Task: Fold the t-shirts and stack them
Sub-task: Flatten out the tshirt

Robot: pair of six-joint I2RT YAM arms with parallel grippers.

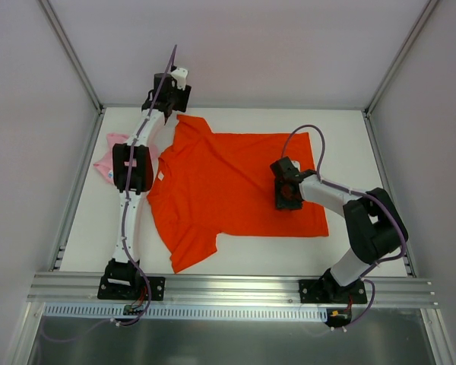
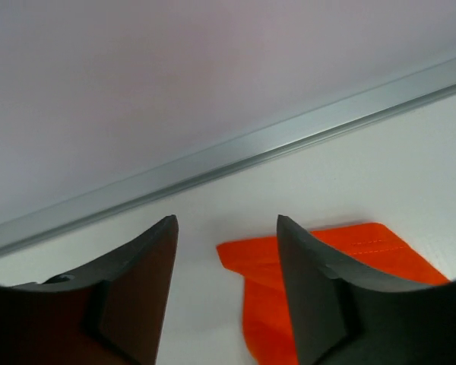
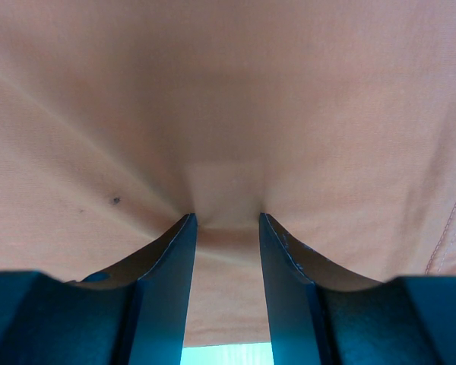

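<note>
Right gripper point(image 3: 226, 217) first: its fingers stand about half apart, tips pressed down into the orange-red t-shirt point(image 1: 235, 182), with cloth puckering into the gap. None of it is truly pinched yet.

Left gripper point(image 2: 226, 222): jaws parted, nothing between them, hovering by the far sleeve point(image 2: 319, 258) close to the far edge of the worktop point(image 1: 342, 129).

Orange-red t-shirt: spread flat mid-worktop, collar point(image 1: 161, 176) left, hem point(image 1: 319, 190) right, not yet folded.

Pink t-shirt point(image 1: 105, 163): bunched at the left edge, partly hidden by the left arm point(image 1: 129, 198).

Handling, as a judgement: light, limp cloth with no stiffness. It will drape and drag, and a pinch mid-panel will only tent it. Take hold at the seams (sleeve edge, shoulder, hem corner), where doubled fabric gives your fingers some bite.
</note>
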